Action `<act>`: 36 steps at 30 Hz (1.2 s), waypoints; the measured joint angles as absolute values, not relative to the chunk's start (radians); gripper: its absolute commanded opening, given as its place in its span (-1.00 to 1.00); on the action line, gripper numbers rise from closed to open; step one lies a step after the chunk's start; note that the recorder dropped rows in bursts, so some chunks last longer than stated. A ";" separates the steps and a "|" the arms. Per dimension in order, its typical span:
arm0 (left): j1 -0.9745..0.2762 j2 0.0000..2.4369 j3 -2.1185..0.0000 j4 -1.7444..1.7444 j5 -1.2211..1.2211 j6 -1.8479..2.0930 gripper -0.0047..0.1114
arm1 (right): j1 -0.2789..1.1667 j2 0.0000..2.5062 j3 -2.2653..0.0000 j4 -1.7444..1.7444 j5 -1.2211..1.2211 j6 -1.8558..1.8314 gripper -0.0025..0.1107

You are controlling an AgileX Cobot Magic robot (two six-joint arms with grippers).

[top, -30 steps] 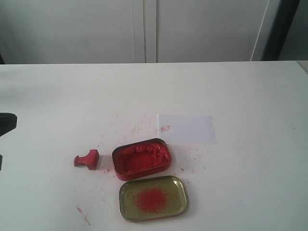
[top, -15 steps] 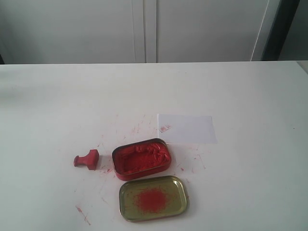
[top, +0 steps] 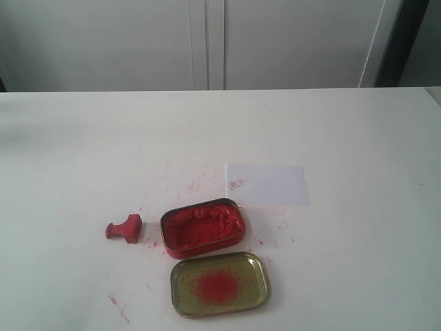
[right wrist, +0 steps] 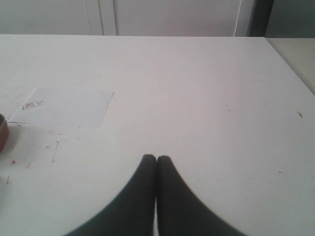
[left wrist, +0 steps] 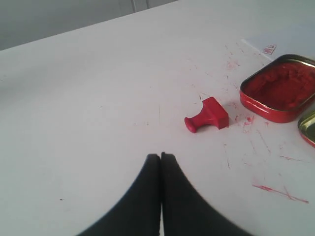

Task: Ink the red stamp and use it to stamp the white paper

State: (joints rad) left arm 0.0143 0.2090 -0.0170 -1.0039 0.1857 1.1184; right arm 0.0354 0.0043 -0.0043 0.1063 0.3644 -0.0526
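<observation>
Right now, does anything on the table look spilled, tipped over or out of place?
Yes. The red stamp lies tipped on its side left of the open ink tin, not standing on its base. Red ink streaks mark the table around the tin, and the lid carries a red smear.

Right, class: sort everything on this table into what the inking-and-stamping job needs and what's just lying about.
Needed: stamp, tin of ink, paper.
Lying about: lid, stray ink smears.
</observation>
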 measured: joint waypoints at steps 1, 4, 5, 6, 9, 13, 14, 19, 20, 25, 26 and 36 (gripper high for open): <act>0.019 0.188 -0.008 -1.003 0.186 1.118 -0.92 | 0.035 0.004 -0.004 0.106 0.364 -0.053 -0.96; 0.036 0.131 -0.004 -1.001 0.183 1.118 -0.92 | 0.035 0.004 -0.004 0.106 0.364 -0.053 -0.96; 0.038 0.113 -0.004 -1.001 0.187 1.118 -0.92 | 0.035 0.004 -0.004 0.106 0.364 -0.053 -0.96; 0.043 0.096 -0.004 -1.001 0.189 1.118 -0.92 | 0.035 0.004 -0.004 0.106 0.364 -0.053 -0.96; 0.045 0.049 -0.004 -1.001 0.198 1.118 -0.92 | 0.035 0.004 -0.004 0.106 0.364 -0.053 -0.96; 0.045 0.007 -0.004 -1.001 0.202 1.118 -0.92 | 0.035 0.004 -0.004 0.106 0.364 -0.053 -0.96; 0.045 0.005 -0.004 -1.001 0.202 1.120 -0.92 | 0.035 0.004 -0.004 0.106 0.364 -0.053 -0.96; 0.045 0.005 -0.004 -1.001 0.204 1.135 -0.92 | 0.035 0.004 -0.004 0.106 0.364 -0.053 -0.96; 0.045 0.005 -0.004 -1.001 0.204 1.135 -0.92 | 0.035 0.004 -0.004 0.106 0.364 -0.053 -0.96; 0.045 0.005 -0.004 -0.966 0.231 1.108 -0.92 | 0.035 0.004 -0.004 0.106 0.364 -0.053 -0.96; 0.045 0.005 -0.004 -0.939 0.235 1.076 -0.92 | 0.035 0.004 -0.004 0.106 0.364 -0.053 -0.96; 0.067 0.005 -0.004 -0.495 0.257 0.568 -0.92 | 0.035 0.004 -0.004 0.106 0.364 -0.053 -0.96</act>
State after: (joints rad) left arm 0.0675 0.0051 -0.0045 -0.4952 0.2570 0.5678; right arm 0.0354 0.0043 -0.0043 0.1063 0.3644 -0.0526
